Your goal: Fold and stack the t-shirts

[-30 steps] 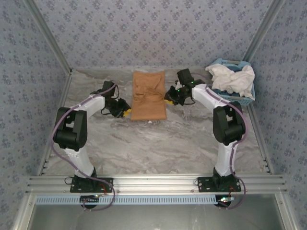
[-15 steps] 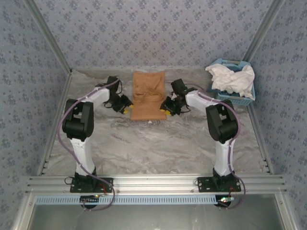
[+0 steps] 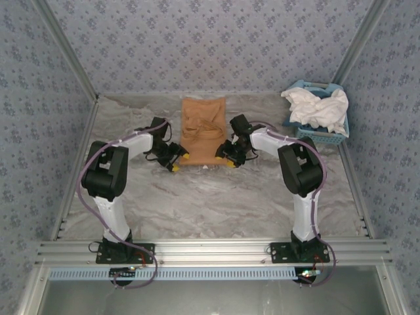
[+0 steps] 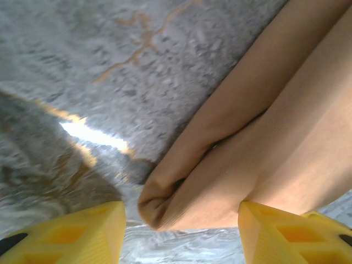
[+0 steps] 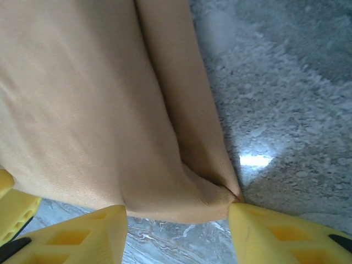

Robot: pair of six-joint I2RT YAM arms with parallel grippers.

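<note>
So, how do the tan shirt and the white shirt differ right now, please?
The tan shirt lies folded flat on the table; the white shirt sits crumpled in the blue basket. The left end effector and right end effector flank the tan shirt's near corners; none is near the white shirt. Neither is gripped.
</note>
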